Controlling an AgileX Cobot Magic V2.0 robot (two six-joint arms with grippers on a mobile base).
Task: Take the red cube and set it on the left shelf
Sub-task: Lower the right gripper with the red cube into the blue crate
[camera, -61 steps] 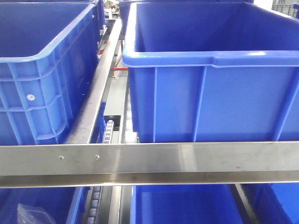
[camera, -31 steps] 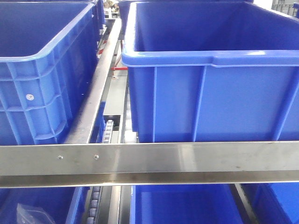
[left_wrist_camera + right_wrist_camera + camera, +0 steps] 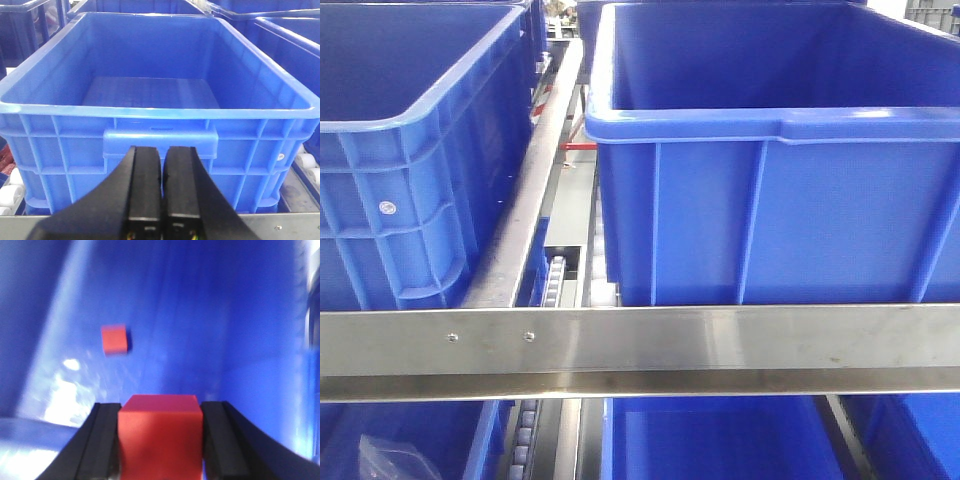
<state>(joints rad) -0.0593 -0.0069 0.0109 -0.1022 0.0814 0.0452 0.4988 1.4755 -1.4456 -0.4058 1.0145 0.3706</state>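
While the right tool (image 3: 161, 412) is clamped on the red cube (image 3: 160, 440), blurred blue crate plastic (image 3: 225, 315) fills the view beyond it, with a second small red shape (image 3: 114, 339) farther in. The left tool (image 3: 163, 155) has its fingers pressed together, facing an empty blue crate (image 3: 150, 145) on the left shelf (image 3: 640, 345).

The left shelf (image 3: 640, 350) (steel, roller tracks (image 3: 554, 285)) carries blue crates (image 3: 770, 220) side by side; apparently more below.

The left shelf (image 3: 720, 345) has its steel front rail level across the frame. The upper tier carries a left crate (image 3: 410, 180) and a right crate (image 3: 780, 200), with a roller track (image 3: 552, 285) between them. A lower crate (image 3: 710, 440) sits beneath the rail.
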